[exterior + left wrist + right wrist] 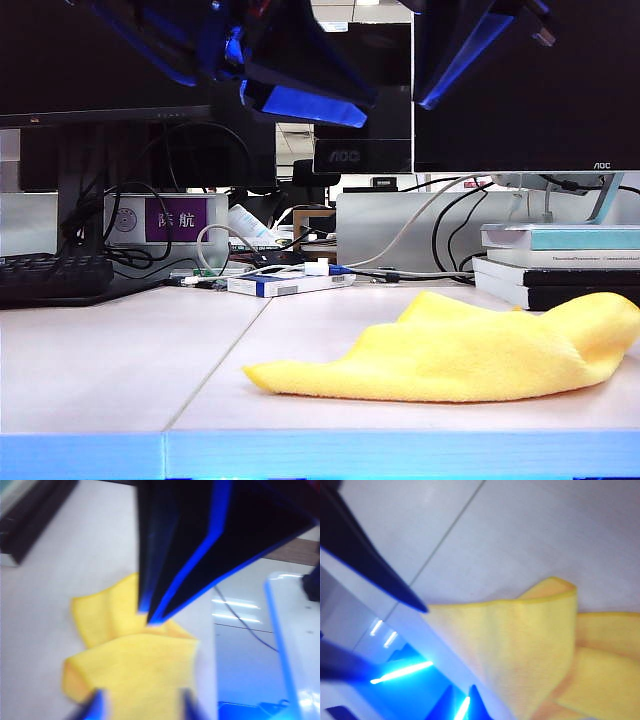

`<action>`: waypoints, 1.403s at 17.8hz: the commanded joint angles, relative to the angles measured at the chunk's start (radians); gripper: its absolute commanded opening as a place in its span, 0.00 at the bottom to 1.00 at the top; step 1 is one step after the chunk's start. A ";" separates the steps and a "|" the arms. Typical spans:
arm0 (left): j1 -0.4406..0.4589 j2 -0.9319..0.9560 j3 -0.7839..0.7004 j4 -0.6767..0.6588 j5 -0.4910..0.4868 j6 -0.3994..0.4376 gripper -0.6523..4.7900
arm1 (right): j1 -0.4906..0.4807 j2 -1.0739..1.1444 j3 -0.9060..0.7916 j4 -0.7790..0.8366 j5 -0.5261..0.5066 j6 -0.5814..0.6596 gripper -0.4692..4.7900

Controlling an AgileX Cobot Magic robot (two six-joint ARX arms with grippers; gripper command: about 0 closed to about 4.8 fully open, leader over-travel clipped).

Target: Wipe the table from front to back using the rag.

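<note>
The yellow rag (470, 350) lies crumpled on the off-white table (120, 360), right of the seam and close to the light blue front edge. My left gripper (141, 705) hangs over the rag (135, 670) with its fingers partly open and nothing between them. Beside the rag's (530, 640) corner, over the table's front edge, is my right gripper (461, 705). Its tips are almost together with only a thin slit, and they hold nothing. In the exterior view both arms show only as dark, blue-edged shapes, the left arm (300, 100) and the right arm (460, 60), high above the table.
A black keyboard (50, 275) lies at the back left. A stack of books (560, 265) stands at the back right, just behind the rag. A small white-and-blue box (285, 285) and cables sit at the back middle, under the monitors.
</note>
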 commanded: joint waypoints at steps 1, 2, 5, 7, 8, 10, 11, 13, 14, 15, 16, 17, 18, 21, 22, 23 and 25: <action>0.006 -0.024 0.006 -0.004 -0.006 -0.045 0.11 | -0.012 -0.071 0.005 0.007 0.120 -0.001 0.08; 0.002 -0.036 0.006 -0.014 -0.005 -0.046 0.11 | -0.015 -0.101 0.005 0.013 0.154 -0.003 0.08; 0.002 -0.096 0.006 -0.029 -0.007 -0.079 0.11 | -0.030 -0.209 0.005 0.041 0.214 -0.076 0.08; 0.003 -0.170 0.006 -0.048 -0.041 -0.095 0.11 | -0.031 -0.297 0.004 0.064 0.249 -0.077 0.08; 0.003 -0.219 0.006 -0.065 -0.077 -0.095 0.11 | -0.031 -0.341 0.002 0.085 0.269 -0.077 0.08; 0.003 -0.391 0.006 -0.090 -0.131 -0.169 0.11 | -0.031 -0.508 -0.098 0.226 0.292 -0.077 0.08; 0.003 -0.448 0.006 -0.095 -0.150 -0.176 0.11 | -0.031 -0.565 -0.158 0.267 0.292 -0.077 0.08; 0.003 -0.617 0.006 -0.125 -0.204 -0.203 0.11 | -0.031 -0.754 -0.385 0.396 0.291 -0.082 0.08; 0.003 -0.671 0.006 -0.151 -0.212 -0.203 0.11 | -0.031 -0.821 -0.467 0.449 0.291 -0.081 0.08; 0.003 -0.716 0.006 -0.181 -0.220 -0.204 0.11 | -0.031 -0.900 -0.562 0.505 0.291 -0.081 0.08; 0.003 -0.765 0.006 -0.224 -0.240 -0.214 0.11 | -0.031 -0.970 -0.642 0.544 0.292 -0.081 0.08; 0.003 -0.809 0.006 -0.273 -0.272 -0.229 0.11 | -0.031 -1.048 -0.729 0.575 0.292 -0.081 0.08; 0.003 -0.846 0.006 -0.317 -0.285 -0.237 0.11 | -0.031 -1.115 -0.797 0.588 0.292 -0.081 0.08; 0.003 -0.956 0.006 -0.432 -0.323 -0.251 0.11 | -0.031 -1.305 -0.979 0.597 0.301 -0.081 0.08; 0.003 -0.983 0.006 -0.460 -0.325 -0.252 0.11 | -0.031 -1.355 -1.023 0.592 0.304 -0.080 0.08; 0.003 -1.014 0.006 -0.495 -0.330 -0.253 0.11 | -0.031 -1.408 -1.067 0.601 0.326 -0.082 0.08; 0.003 -1.058 0.006 -0.564 -0.352 -0.255 0.11 | -0.036 -1.407 -1.090 0.621 0.373 -0.081 0.09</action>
